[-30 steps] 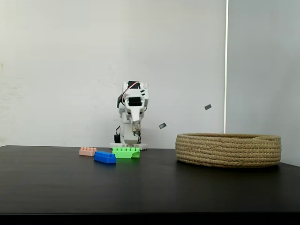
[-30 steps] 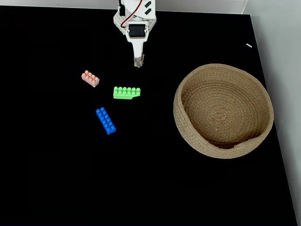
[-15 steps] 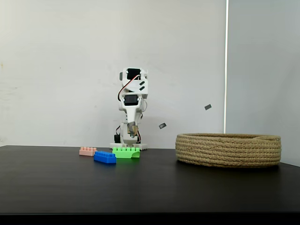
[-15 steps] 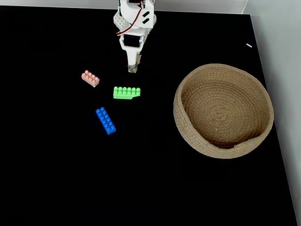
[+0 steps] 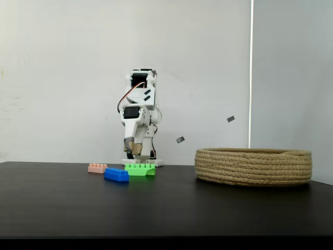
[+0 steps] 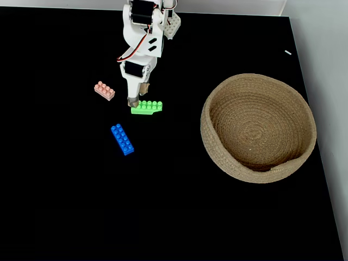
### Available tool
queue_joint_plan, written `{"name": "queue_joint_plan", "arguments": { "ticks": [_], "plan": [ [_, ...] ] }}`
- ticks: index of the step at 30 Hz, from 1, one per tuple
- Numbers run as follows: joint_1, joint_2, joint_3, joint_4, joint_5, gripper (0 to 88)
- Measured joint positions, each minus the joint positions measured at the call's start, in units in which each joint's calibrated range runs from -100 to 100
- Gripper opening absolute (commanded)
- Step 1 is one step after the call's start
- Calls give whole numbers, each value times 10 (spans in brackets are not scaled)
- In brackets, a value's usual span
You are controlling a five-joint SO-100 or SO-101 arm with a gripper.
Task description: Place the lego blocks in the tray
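Note:
Three lego blocks lie on the black table. They are a green brick (image 5: 139, 169) (image 6: 147, 106), a blue brick (image 5: 116, 174) (image 6: 122, 139) and a pale pink brick (image 5: 97, 168) (image 6: 104, 90). The tray, a round tan rope basket (image 5: 253, 166) (image 6: 205, 122), stands to their right and holds nothing. My gripper (image 5: 132, 150) (image 6: 132, 102) points down with its taped tips partly open. It hangs a little above the table at the green brick's left end, between the green and pink bricks, and holds nothing.
The white arm base (image 6: 163, 16) sits at the table's back edge, in front of a white wall. The table's right edge (image 6: 321, 163) runs close behind the basket. Bare black tabletop stretches in front of the bricks.
The arm has unfolded and swung forward and to the left in the top view. The gripper has come from near the base down to the green brick's left end. The bricks and basket have not moved.

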Motion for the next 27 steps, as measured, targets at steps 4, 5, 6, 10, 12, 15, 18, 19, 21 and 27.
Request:
{"name": "queue_joint_plan", "arguments": {
  "ticks": [4,5,6,10,12,15,18,19,21,27],
  "plan": [
    [0,30,-3,-13,8,205],
    [0,36,-3,-15,10,205],
    [0,44,-3,-17,12,205],
    [0,76,-11,-19,21,196],
    [0,89,-15,-19,25,193],
    [0,104,-21,-19,29,145],
    [-3,112,-26,-19,38,32],
    [-7,114,-26,-19,40,4],
    [-12,115,-26,-19,46,3],
    [-14,115,-26,-19,52,3]
  ]
}}
